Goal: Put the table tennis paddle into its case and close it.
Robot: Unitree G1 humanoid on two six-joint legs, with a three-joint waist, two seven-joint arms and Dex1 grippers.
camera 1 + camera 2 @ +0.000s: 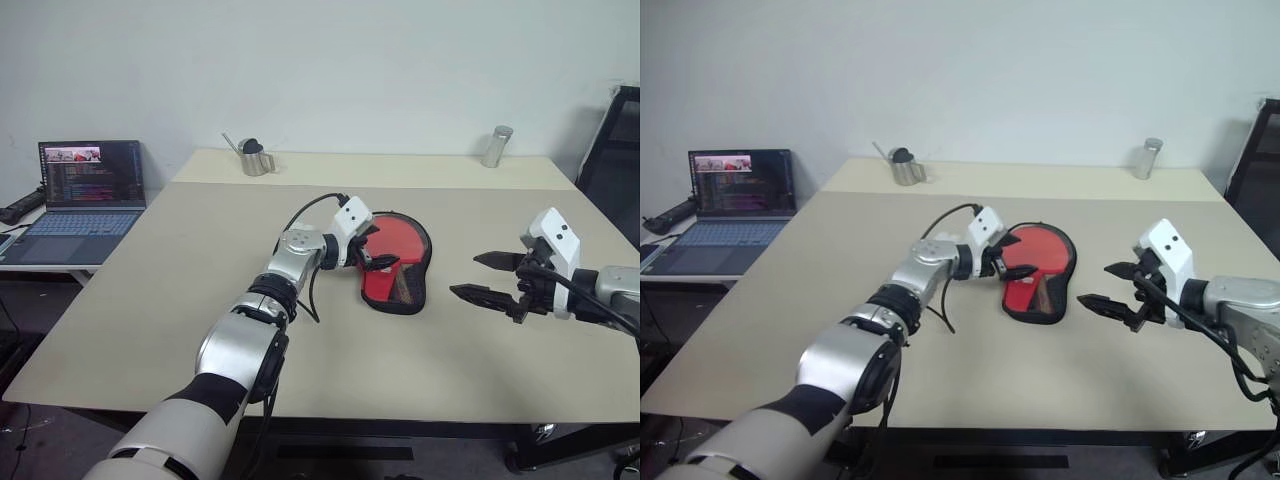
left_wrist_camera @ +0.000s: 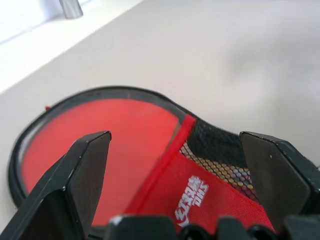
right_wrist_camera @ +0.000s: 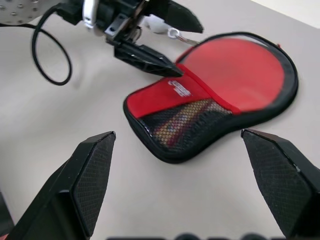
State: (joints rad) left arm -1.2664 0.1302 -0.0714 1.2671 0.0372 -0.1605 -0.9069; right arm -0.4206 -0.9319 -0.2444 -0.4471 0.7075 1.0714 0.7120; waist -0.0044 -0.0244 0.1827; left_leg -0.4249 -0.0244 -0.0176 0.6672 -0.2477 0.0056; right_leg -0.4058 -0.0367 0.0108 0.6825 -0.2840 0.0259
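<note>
The case (image 1: 392, 307) lies open on the table's middle, with a black rim, a red inside and a mesh pocket (image 3: 172, 125) with a white logo. In it rests the table tennis paddle (image 1: 398, 238), red face up. Its striped handle (image 3: 187, 119) shows through the mesh. My left gripper (image 1: 375, 256) is open at the case's left edge, one black finger (image 3: 145, 57) reaching over the red pocket. In the left wrist view both fingers (image 2: 85, 175) frame the pocket and the red face. Off to the case's right my right gripper (image 1: 463, 275) hovers open, a hand's width away, pointing at it.
A metal jug (image 1: 255, 158) and a metal cylinder (image 1: 497, 146) stand along the table's far edge. A laptop (image 1: 90, 190) sits on a lower side table at the left. A black chair (image 1: 615, 150) is at the far right.
</note>
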